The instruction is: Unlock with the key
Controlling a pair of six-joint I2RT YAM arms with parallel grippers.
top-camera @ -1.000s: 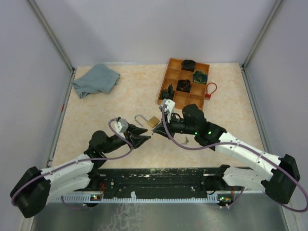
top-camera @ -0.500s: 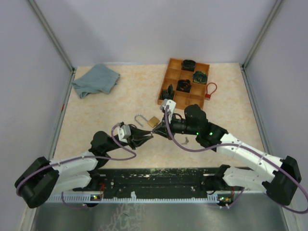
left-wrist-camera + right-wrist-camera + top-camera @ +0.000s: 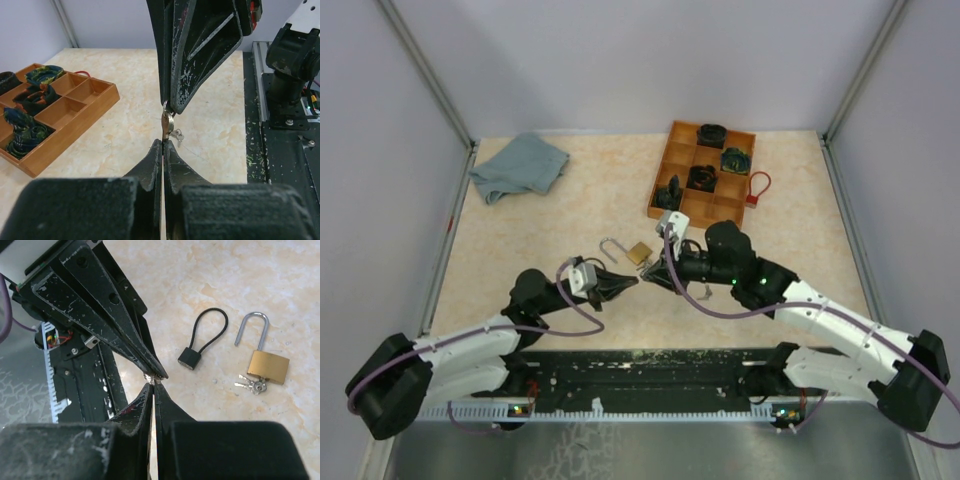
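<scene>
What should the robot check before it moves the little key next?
1. Left gripper shut on the key: ok.
2. Right gripper pinching the same key: ok, so one should let go before either pulls away.
3. Padlock in plain sight, nothing covering it: ok.
4. Shackle locked shut: not ok, it looks swung open.
5. Where the key goes into the padlock: cannot tell, that side is hidden.
6. Black cable lock apart from the padlock: ok.
</scene>
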